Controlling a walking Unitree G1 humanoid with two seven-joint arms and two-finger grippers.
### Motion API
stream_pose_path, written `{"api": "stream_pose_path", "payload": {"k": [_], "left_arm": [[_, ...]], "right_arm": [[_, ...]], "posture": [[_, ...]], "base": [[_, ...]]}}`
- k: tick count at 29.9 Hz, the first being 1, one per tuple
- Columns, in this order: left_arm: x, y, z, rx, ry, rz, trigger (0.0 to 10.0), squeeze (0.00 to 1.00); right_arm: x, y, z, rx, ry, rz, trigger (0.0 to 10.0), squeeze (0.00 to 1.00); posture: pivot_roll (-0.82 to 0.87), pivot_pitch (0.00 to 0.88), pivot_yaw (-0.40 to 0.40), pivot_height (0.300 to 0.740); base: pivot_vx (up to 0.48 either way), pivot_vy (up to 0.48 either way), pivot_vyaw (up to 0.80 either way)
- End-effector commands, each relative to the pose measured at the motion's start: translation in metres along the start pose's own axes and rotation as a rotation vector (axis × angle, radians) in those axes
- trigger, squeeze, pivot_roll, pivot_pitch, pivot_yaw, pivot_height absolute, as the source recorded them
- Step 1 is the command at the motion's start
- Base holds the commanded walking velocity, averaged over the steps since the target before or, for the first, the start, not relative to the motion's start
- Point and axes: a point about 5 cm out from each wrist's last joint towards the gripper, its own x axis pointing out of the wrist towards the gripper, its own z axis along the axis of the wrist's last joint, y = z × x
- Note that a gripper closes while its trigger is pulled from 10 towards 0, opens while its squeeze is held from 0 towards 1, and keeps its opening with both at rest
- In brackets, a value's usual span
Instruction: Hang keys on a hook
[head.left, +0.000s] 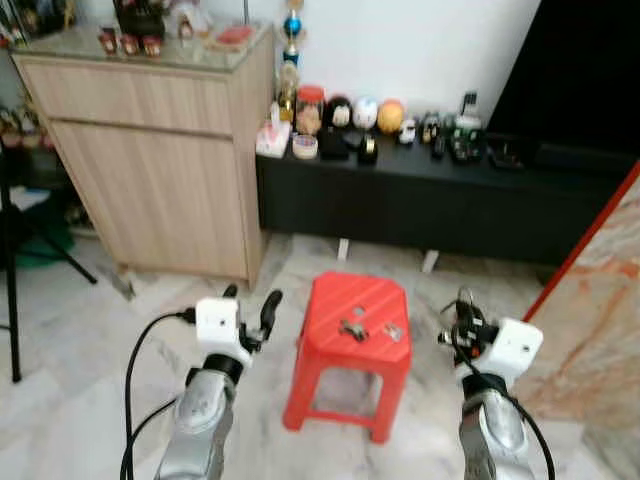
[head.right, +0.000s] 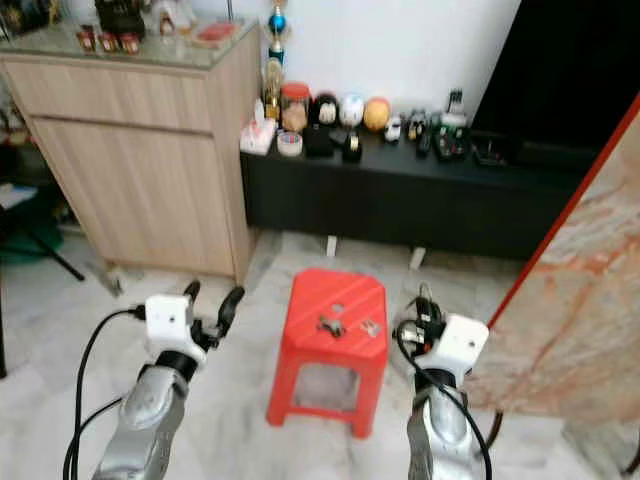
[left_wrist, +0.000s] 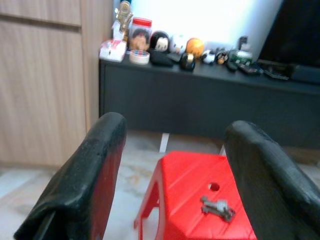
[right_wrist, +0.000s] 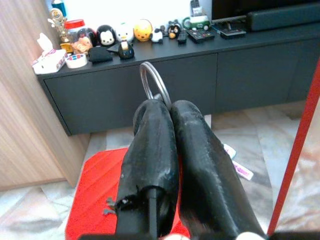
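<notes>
A red plastic stool (head.left: 355, 300) stands on the floor between my two arms. Two small bunches of keys (head.left: 352, 328) (head.left: 393, 332) lie on its seat, also seen as keys (left_wrist: 218, 207) in the left wrist view. My left gripper (head.left: 252, 298) is held open left of the stool, with nothing between its fingers (left_wrist: 95, 170). My right gripper (head.left: 462, 318) is right of the stool, well above its seat. It is shut on a silver key ring (right_wrist: 151, 82) that sticks out past its fingertips (right_wrist: 150, 120).
A light wooden cabinet (head.left: 150, 150) stands at the back left. A low black TV bench (head.left: 420, 205) with figurines and small items runs along the wall. A marble slab with a red edge (head.left: 600, 300) leans at the right. A black tripod leg (head.left: 12, 300) is at far left.
</notes>
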Motion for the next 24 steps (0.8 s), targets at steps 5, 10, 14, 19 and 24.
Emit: {"api": "stream_pose_path", "payload": {"k": [5,10,14,19,24], "left_arm": [[0.0022,0.0001,0.0030,0.013,-0.010,-0.003,10.0,0.00],[0.0017,-0.0018,0.0032,0.010,-0.011,-0.005,10.0,0.00],[0.0013,-0.0017,0.0025,0.009,-0.008,-0.003,10.0,0.00],[0.0020,-0.0018,0.0029,0.009,-0.009,0.002,10.0,0.00],[0.0019,0.0002,0.0035,0.012,-0.011,0.006,10.0,0.00]], "right_arm": [[0.0003,0.0023,0.0019,0.006,-0.012,0.003,10.0,0.00],[-0.0003,0.0017,0.0013,0.005,-0.011,-0.002,10.0,0.00],[-0.0009,0.0025,0.0010,0.006,-0.010,-0.002,10.0,0.00],[-0.0014,0.0018,0.0008,0.004,-0.008,-0.005,10.0,0.00],[-0.0012,0.0012,0.0013,0.002,-0.010,-0.008,10.0,0.00]], "posture": [[0.05,0.000,-0.110,0.740],[0.05,0.000,-0.112,0.740],[0.04,0.000,-0.112,0.740],[0.04,0.004,-0.111,0.740],[0.04,0.007,-0.114,0.740]], "base": [[0.000,-0.480,0.00],[0.000,-0.480,0.00],[0.000,-0.480,0.00],[0.000,-0.480,0.00],[0.000,-0.480,0.00]]}}
